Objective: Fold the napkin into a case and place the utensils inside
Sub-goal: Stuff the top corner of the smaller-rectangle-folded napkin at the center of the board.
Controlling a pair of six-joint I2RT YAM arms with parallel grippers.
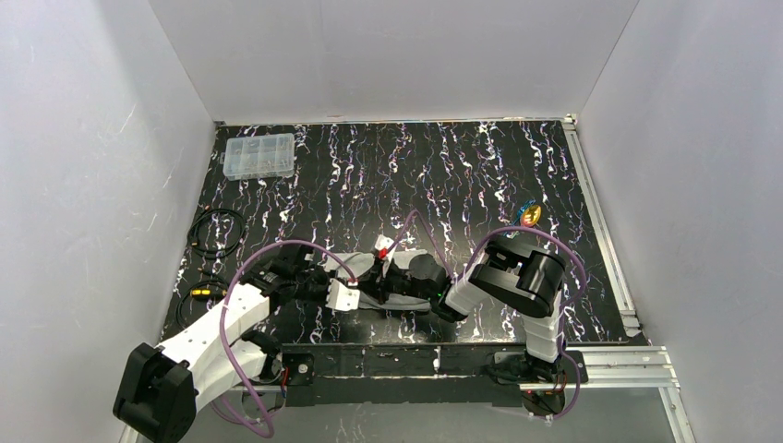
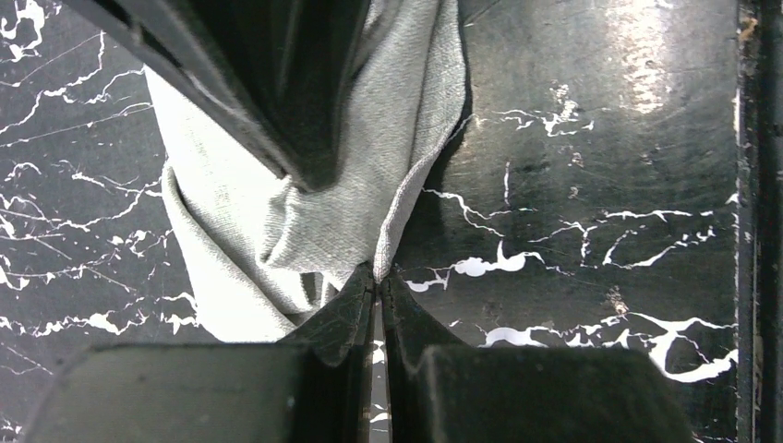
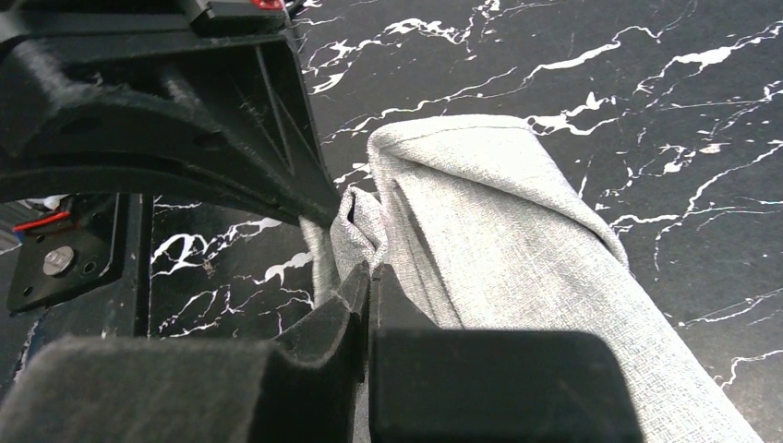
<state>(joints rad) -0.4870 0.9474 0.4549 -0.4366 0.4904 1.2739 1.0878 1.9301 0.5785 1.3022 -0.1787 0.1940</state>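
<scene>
The napkin (image 1: 367, 265) lies near the front edge of the black marbled table (image 1: 462, 175), about midway between the two arm bases. From above little of it shows, because both wrists crowd over it and hide most of the cloth.

The left claw (image 2: 379, 281) has its tips pressed together on a pulled-up point of the grey cloth (image 2: 323, 203). The cloth fans out from that pinch in loose creases. The dark body of the other claw hangs just beyond it and blocks the upper part of the cloth.

The right claw (image 3: 369, 277) is also pressed together, nipping a small bunched fold at the near end of the napkin (image 3: 499, 240). Here the cloth is a long, layered bundle with a rounded far end, lying flat on the table. The left arm's black claw body fills the upper left of that view, its tip touching the same bunched end, so the two claws meet almost nose to nose.

The utensils (image 1: 529, 215), blue and gold, lie on the table to the right, well apart from the napkin and behind the right arm's elbow. A clear plastic box (image 1: 259, 156) sits in the far left corner. Coiled black cables (image 1: 218, 231) lie at the left edge. A purple cable (image 1: 286, 243) arches over the left arm above the cloth.
</scene>
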